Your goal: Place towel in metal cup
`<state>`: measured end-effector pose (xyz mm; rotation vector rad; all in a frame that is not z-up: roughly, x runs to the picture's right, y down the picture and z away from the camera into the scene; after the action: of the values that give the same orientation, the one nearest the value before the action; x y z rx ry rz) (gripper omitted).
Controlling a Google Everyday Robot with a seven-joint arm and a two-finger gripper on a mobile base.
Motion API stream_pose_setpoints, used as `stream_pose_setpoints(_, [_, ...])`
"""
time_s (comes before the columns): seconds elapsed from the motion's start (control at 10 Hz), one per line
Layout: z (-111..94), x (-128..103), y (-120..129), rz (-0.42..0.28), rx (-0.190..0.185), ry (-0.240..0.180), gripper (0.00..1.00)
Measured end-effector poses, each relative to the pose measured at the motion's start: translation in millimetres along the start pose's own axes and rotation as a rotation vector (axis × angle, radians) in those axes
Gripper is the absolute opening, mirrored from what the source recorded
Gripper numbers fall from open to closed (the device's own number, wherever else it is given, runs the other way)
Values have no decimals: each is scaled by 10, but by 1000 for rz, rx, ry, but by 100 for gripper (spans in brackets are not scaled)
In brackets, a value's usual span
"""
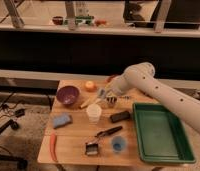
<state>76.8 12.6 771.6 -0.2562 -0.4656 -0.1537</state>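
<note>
Hovering just above the small shiny silver metal cup (111,102), the gripper (105,93) has its jaws pressed together on the small pale grey-blue wrinkled towel (102,93). That cup stands on the wooden desk (73,142), right behind the taller white cup (94,113). A purple bowl (67,94) sits left of the metal cup; the green rectangular tray (162,131) lies right of it.

arm: white, reaches in from the right, elbow raised behind the claw
claw (106,95): fingers closed, angled down-left
</note>
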Motion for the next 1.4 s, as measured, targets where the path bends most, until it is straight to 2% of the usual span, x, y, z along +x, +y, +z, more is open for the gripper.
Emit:
stream_pose_setpoints(0.3, [-56,191,3,54,16,22,8])
stream_pose_setpoints(1.2, [-40,178,-4,53,14,20,8])
stream_pose_setpoints(1.4, [-12,212,-22,62,17,9,8])
